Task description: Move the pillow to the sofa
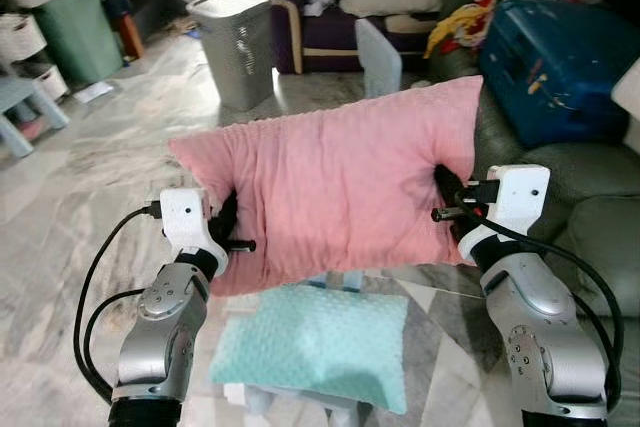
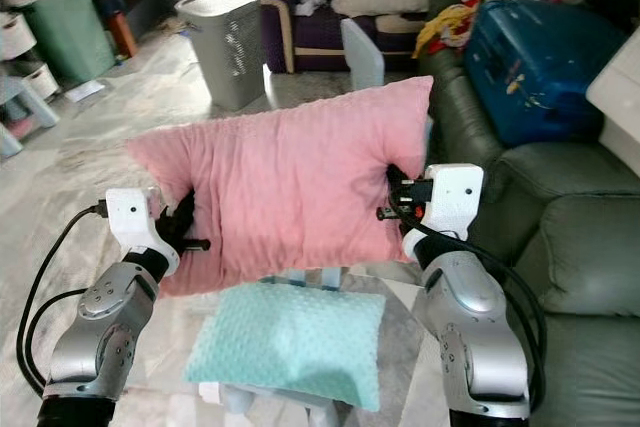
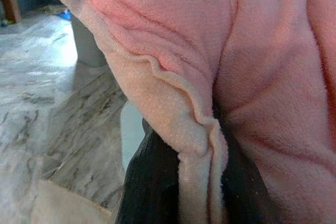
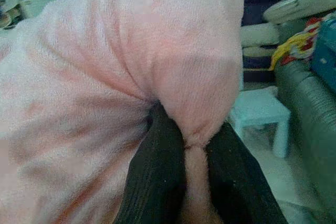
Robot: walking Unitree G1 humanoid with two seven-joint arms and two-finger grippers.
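Okay, you've got the pink pillow [image 1: 335, 192] held up in the air over a teal pillow [image 1: 315, 344], left gripper [image 3: 202, 145] and right gripper [image 4: 186, 153] each pinching an end; dark green sofa [image 1: 590, 207] just right. No readable writing anywhere.

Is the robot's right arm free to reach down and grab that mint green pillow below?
Probably not as things stand. The right gripper is shut on the pink pillow, as is the left gripper. The held pillow hangs over the mint green pillow, so it would have to let go first.
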